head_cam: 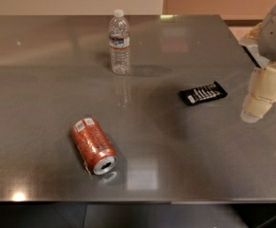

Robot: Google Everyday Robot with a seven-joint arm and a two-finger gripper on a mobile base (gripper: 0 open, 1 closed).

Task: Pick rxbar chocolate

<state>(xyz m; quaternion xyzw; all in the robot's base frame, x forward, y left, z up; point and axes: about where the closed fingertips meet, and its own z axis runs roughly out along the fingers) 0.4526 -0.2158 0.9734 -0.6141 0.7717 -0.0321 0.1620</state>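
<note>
The rxbar chocolate is a small flat black wrapper with rows of white lettering. It lies flat on the grey metal table, right of centre. My gripper is cream-coloured and hangs at the right edge of the view, pointing down. It is to the right of the bar, about a bar's length away and not touching it. It holds nothing that I can see.
An orange-red soda can lies on its side at the front left. A clear plastic water bottle stands upright at the back centre. The table's right edge runs just behind the gripper.
</note>
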